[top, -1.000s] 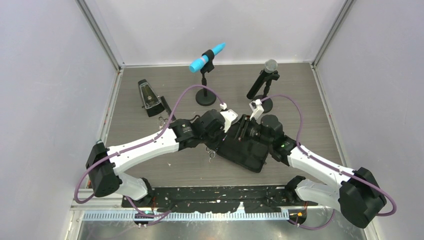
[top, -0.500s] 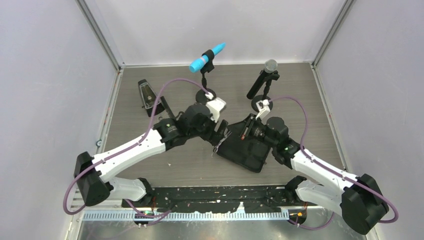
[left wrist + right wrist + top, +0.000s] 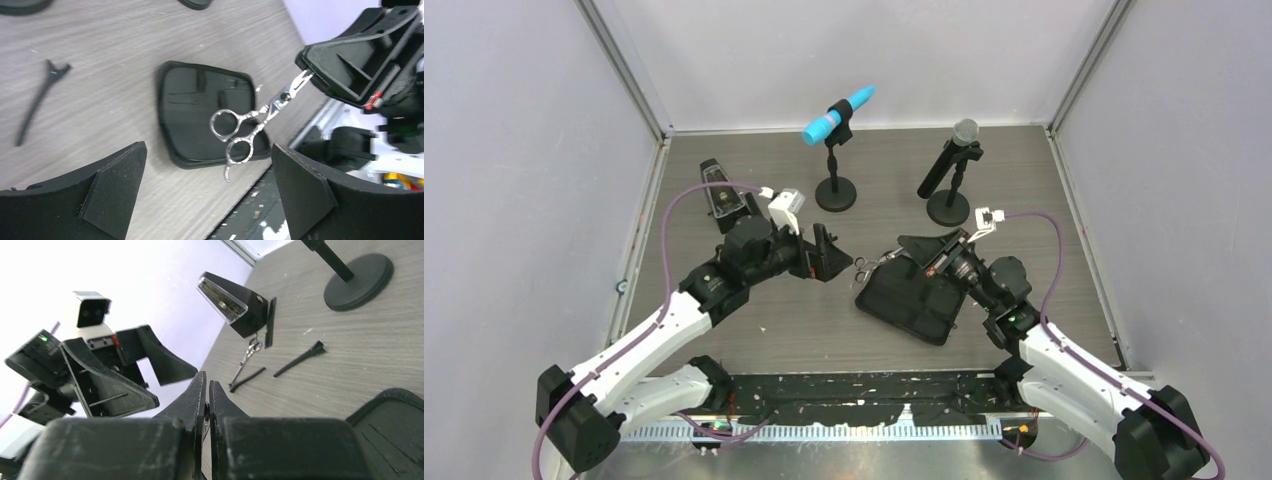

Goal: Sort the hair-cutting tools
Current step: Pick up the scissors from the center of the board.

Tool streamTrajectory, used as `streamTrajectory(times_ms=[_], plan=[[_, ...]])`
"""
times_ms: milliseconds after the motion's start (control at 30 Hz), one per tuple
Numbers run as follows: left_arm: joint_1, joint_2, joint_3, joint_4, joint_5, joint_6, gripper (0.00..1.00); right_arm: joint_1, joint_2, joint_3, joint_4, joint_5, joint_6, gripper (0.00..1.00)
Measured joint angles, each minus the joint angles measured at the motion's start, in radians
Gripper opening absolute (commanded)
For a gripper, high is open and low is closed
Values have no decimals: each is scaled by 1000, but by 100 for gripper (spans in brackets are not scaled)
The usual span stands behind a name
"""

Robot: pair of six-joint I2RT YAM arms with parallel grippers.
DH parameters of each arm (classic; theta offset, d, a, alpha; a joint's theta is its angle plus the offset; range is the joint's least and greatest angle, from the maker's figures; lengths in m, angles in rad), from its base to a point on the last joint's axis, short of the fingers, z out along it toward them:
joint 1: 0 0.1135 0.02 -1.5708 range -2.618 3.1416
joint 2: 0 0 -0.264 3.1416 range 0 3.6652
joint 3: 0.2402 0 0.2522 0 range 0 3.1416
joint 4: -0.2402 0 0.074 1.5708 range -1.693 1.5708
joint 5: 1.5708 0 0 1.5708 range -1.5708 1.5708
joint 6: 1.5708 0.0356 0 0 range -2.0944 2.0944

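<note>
At the left of the bench [image 3: 774, 330], beside a black metronome [image 3: 232, 302], the comb [image 3: 270, 315], one pair of scissors [image 3: 252, 347] and two hair clips [image 3: 247, 380] lie unsorted. The left fingers [image 3: 112, 187] are spread wide and empty, facing the second scissors [image 3: 250, 135], which hangs in the air by the left edge of the open case [image 3: 200, 100], blade tips pinched between the closed right fingers [image 3: 207, 405]. The case's slots look empty, so sorting seems barely begun, with all five tools left to place.

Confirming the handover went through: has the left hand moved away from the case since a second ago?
Yes. The left hand has drawn back leftward, off the black case and toward the metronome.
</note>
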Motion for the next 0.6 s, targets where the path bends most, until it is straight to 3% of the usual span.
streamTrajectory(times_ms=[200,500,600], plan=[[0,-71,-119,186,63,-177,96,0,-19,-26,137,15,38,5],[0,-54,-237,498,99,-409,87,0,-27,-69,301,16,113,5],[-1,-13,-252,605,116,-478,77,0,-46,-76,319,16,130,5]])
